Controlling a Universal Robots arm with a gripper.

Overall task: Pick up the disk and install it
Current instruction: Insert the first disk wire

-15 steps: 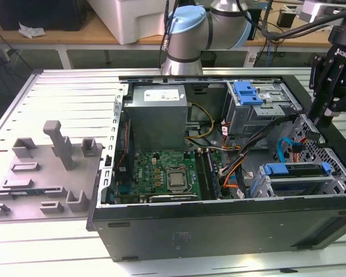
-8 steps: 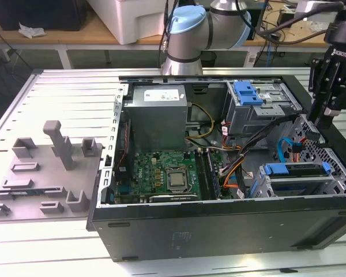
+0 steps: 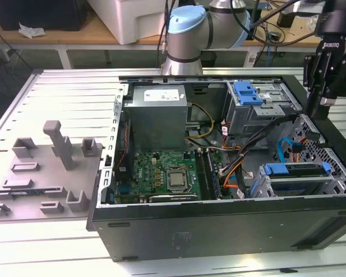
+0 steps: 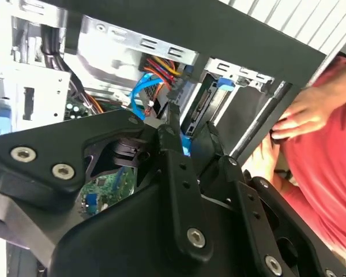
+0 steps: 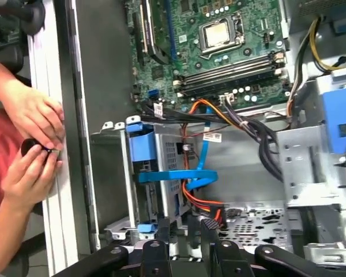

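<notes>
The disk [image 3: 297, 183] stands on edge in the bay at the case's corner, at the exterior view's right, with its blue carrier frame [image 3: 293, 169] on top. In the first wrist view the blue frame [image 5: 143, 145] and the disk's grey side [image 5: 164, 167] lie just beyond my fingertips. My gripper [image 3: 322, 111] hangs above the case's right wall, a little behind the disk. Its black fingers [image 5: 157, 245] are open with nothing between them, and the gripper [image 5: 184, 231] [image 4: 188, 130] is apart from the disk.
The open black computer case [image 3: 219, 225] holds a motherboard [image 3: 167, 173], a grey power-supply box [image 3: 158, 115], a drive cage with a blue latch [image 3: 248, 92], and orange and blue cables [image 5: 202, 167]. A person's hands [image 5: 29, 133] hold a small black thing at the table's edge. A grey fixture plate [image 3: 46, 173] lies left.
</notes>
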